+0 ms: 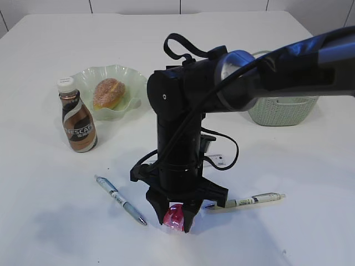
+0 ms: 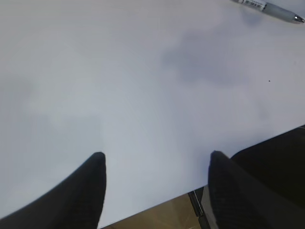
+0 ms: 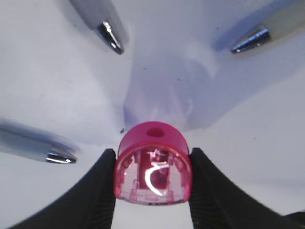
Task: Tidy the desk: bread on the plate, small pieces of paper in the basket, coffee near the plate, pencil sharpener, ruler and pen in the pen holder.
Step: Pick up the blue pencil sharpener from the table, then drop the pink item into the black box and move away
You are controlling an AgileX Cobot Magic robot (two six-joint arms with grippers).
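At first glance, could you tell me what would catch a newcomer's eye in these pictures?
The big black arm reaching in from the right, its right gripper down at the desk's front with a pink pencil sharpener between its fingers. A pen lies on one side of it and another pen on the other. Behind on the left, the bread sits on the green plate beside the coffee.

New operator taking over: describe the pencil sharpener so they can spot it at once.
Start at the black right arm reaching down to the near middle of the desk. Between the fingers of its right gripper sits the pencil sharpener, with pens lying on either side. It alone is pink: a small, domed, translucent plastic piece with a round hole on top.
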